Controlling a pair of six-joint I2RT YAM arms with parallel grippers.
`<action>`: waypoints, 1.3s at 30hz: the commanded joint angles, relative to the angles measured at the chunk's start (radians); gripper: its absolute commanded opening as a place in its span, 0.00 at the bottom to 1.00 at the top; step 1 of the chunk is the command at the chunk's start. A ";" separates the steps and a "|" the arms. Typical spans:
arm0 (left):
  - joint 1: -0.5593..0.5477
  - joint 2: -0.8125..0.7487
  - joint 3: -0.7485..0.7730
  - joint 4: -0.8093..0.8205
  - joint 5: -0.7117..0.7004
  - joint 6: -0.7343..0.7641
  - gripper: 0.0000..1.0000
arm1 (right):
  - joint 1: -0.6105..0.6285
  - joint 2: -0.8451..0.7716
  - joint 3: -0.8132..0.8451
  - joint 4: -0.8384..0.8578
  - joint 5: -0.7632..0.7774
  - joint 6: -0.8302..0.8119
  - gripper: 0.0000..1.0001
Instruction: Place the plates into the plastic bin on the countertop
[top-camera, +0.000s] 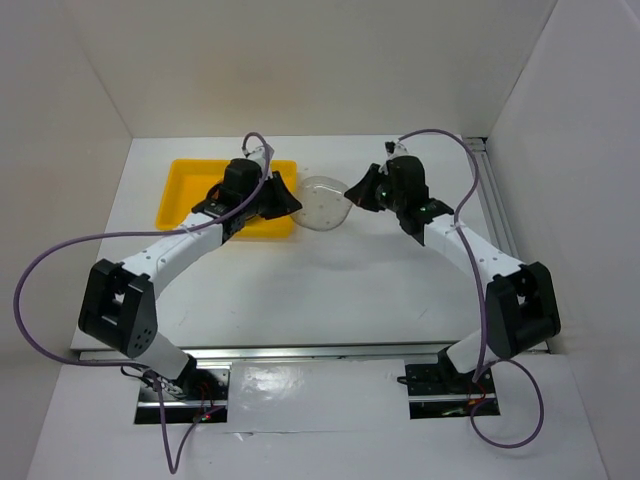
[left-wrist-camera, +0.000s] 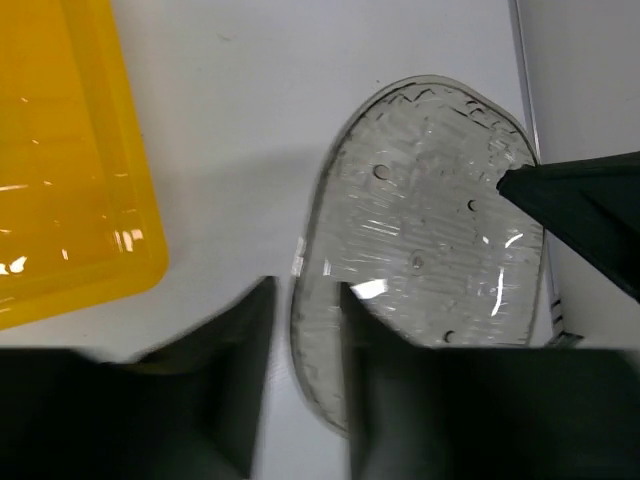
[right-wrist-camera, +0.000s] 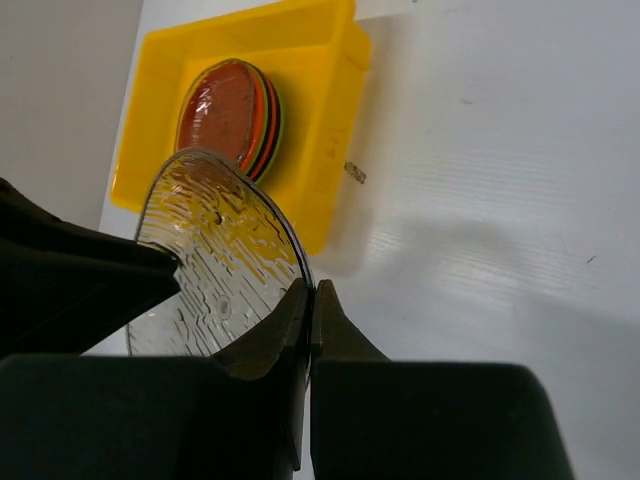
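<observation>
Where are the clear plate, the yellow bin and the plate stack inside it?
Clear plate (left-wrist-camera: 430, 240): left wrist view, middle of its face.
Bin (top-camera: 185, 190): top view, bare floor near its left wall.
Plate stack (right-wrist-camera: 225, 108): right wrist view, face of the top orange plate.

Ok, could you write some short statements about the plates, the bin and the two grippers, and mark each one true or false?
1. The right gripper pinches the rim of the clear plate. True.
2. The bin has nothing in it. False: a stack of plates lies in it, with an orange one on top.
3. The clear plate lies inside the bin. False: it is outside the bin, on its right in the top view, over the countertop.
4. The fingers of the left gripper stand one on each side of the clear plate's rim. True.
</observation>
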 joint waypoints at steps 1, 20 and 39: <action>-0.004 0.013 -0.017 0.061 0.015 -0.005 0.12 | 0.022 -0.052 -0.009 0.064 -0.041 0.026 0.00; 0.418 -0.118 -0.101 -0.074 -0.266 -0.176 0.00 | 0.050 -0.073 -0.300 0.145 0.123 -0.075 1.00; 0.587 0.178 -0.081 0.225 0.148 -0.149 0.00 | 0.050 0.005 -0.359 0.208 0.073 -0.126 1.00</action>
